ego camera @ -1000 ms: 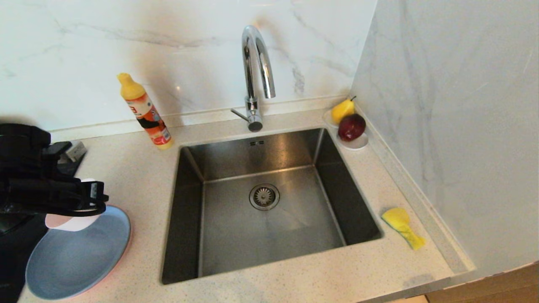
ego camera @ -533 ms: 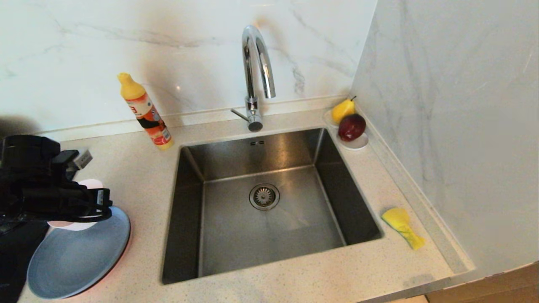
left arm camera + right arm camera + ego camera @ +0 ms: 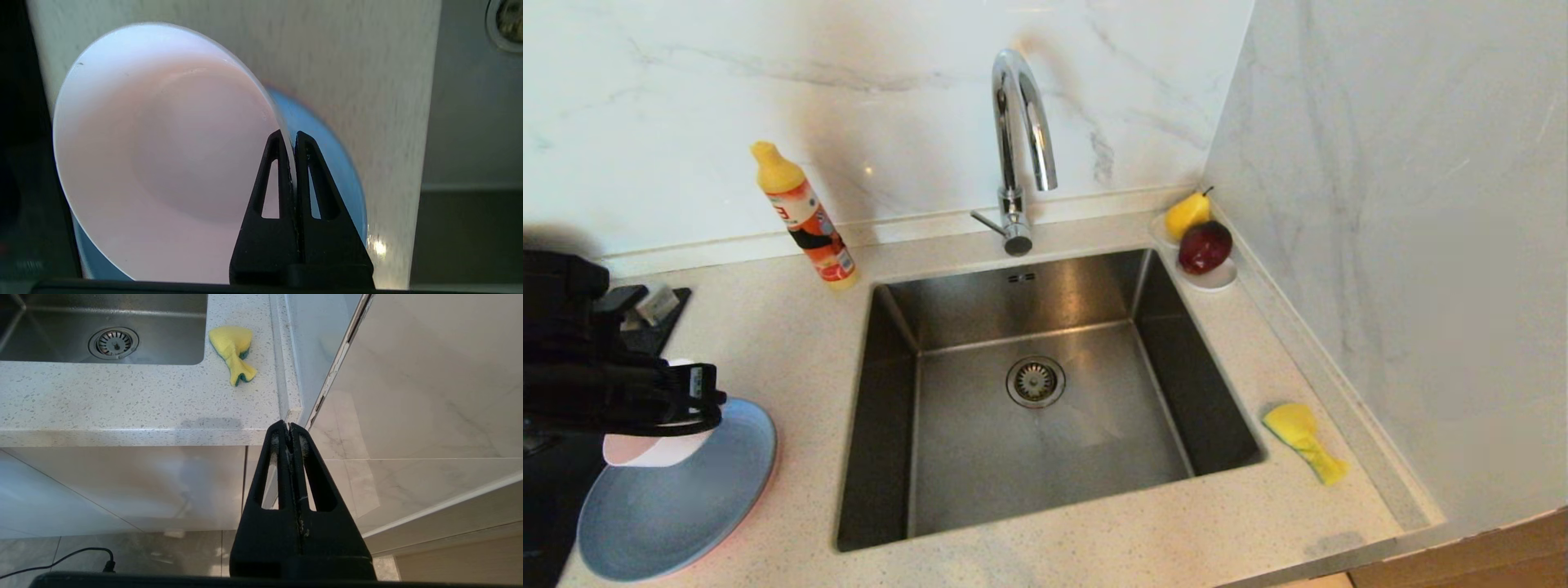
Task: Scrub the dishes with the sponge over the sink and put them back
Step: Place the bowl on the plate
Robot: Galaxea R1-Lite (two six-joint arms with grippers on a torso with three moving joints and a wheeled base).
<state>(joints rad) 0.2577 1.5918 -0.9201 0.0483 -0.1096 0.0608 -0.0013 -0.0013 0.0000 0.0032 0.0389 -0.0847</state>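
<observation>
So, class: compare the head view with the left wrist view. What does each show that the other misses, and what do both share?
Only the head view shows the faucet, soap bottle, fruit saucer and sponge. Only the left wrist view clearly shows the left tool shut on the pale bowl's rim. Both show that bowl, the blue-grey plate under it, the counter and the sink.
</observation>
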